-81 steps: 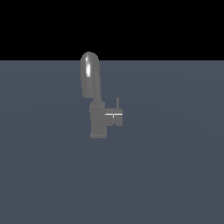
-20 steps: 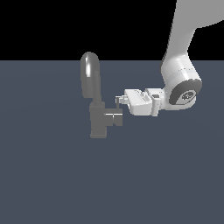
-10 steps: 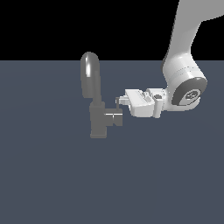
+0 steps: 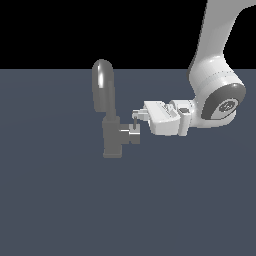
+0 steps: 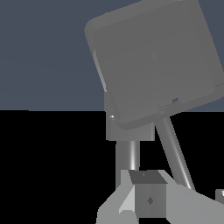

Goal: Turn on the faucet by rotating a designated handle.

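1. mostly, the contact zone is hard to read: in the exterior view the gripper [image 4: 134, 118] sits at the outer end of the handle [image 4: 131, 134], and its small pale fingertips blur into the grey stub.
2. i cannot tell how far apart the jaws stand, nor whether they have hold of anything; the fingers look to be at the top outer edge of the handle.
3. the faucet [image 4: 107, 115] stands upright on the flat blue-grey floor [image 4: 60, 200], arched spout on top, short cylindrical body below; the handle sticks out sideways from the body toward the exterior view's right.
4. the white arm [image 4: 215, 75] comes in from the exterior view's upper right and is cut off by the frame edge.
5. in the wrist view the faucet [image 5: 153, 61] fills much of the frame as a big grey rounded block; a thin rod [image 5: 175, 153] runs down from it, and one finger [image 5: 148, 199] is cropped at the edge.
6. no writing or brand can be read; a small mark on the arm's round dark joint cap [image 4: 226, 106] is too tiny to make out.
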`<state>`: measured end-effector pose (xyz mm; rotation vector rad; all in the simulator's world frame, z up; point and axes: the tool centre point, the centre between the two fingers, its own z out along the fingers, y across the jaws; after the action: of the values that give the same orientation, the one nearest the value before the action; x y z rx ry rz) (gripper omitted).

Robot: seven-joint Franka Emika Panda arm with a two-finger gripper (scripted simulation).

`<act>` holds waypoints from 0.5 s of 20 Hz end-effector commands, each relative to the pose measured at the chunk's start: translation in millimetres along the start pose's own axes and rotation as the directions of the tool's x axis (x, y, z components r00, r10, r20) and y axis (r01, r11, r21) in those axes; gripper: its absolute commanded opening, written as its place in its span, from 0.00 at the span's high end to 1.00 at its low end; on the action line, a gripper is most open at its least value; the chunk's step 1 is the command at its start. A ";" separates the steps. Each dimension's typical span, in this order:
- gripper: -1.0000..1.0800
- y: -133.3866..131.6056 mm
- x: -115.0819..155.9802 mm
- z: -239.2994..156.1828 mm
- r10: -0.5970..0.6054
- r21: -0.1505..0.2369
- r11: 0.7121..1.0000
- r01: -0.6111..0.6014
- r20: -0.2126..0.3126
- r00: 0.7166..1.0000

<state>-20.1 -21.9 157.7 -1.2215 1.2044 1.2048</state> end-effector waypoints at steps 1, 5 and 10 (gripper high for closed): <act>1.00 0.2 0.4 -0.1 0.001 0.000 1.000 -0.001 0.000 1.000; 1.00 16.6 8.9 -0.1 0.004 -0.001 1.000 -0.004 0.002 1.000; 1.00 37.9 20.0 -0.1 0.008 -0.003 1.000 -0.008 0.004 1.000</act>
<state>-40.7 -22.1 151.6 -1.2342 1.1897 1.1851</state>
